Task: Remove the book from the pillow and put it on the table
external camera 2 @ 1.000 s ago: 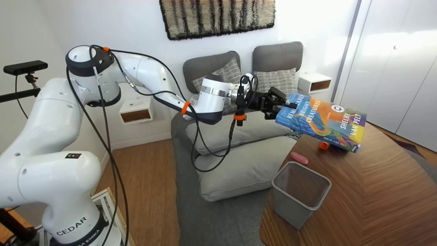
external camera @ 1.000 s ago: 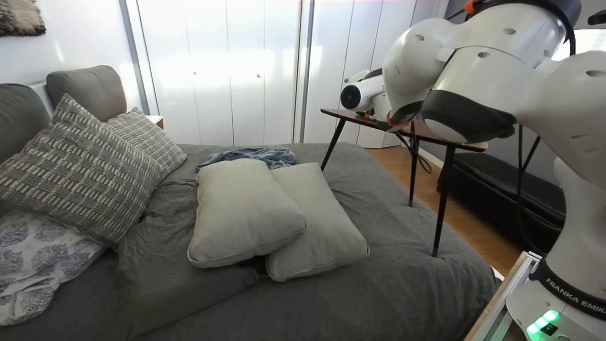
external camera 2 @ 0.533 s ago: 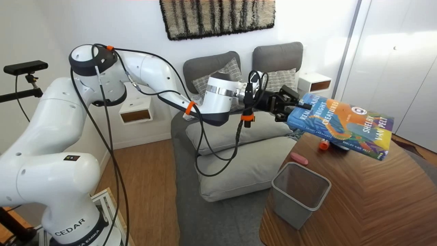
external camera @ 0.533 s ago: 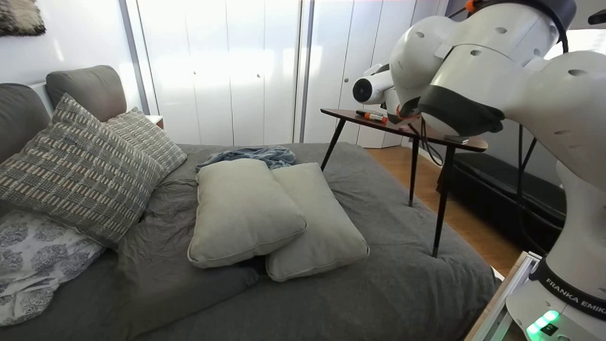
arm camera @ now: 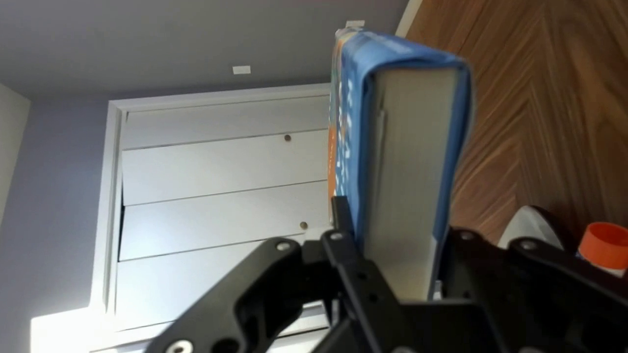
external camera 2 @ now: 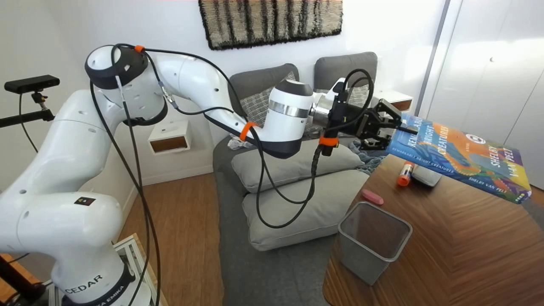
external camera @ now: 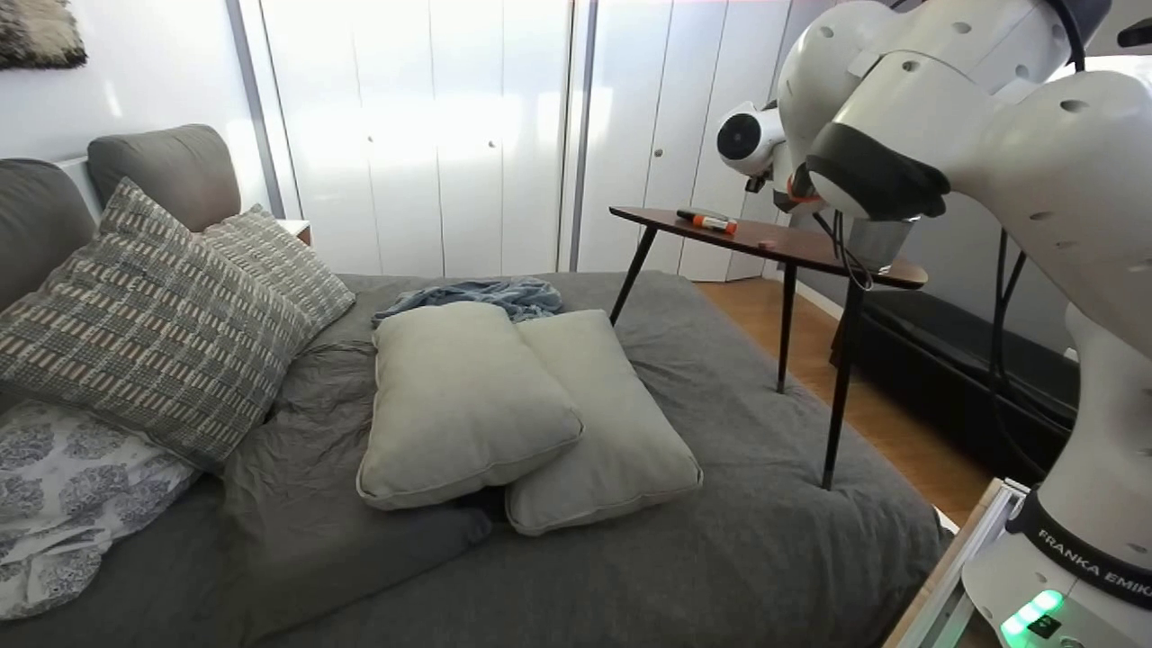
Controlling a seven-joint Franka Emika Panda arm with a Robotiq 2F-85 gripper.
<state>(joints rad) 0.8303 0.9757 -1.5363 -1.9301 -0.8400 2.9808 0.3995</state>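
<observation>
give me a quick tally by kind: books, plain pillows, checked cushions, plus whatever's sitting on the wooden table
Book: 1
Plain grey pillows: 2
Checked cushions: 2
Bin: 1
Orange-capped tube: 1
Pink thing, kind unclear: 1
Grey thing, kind unclear: 1
Total: 9

Grey bin (external camera 2: 361,260) near pink object (external camera 2: 372,196); orange-capped tube (external camera 2: 405,173)
</observation>
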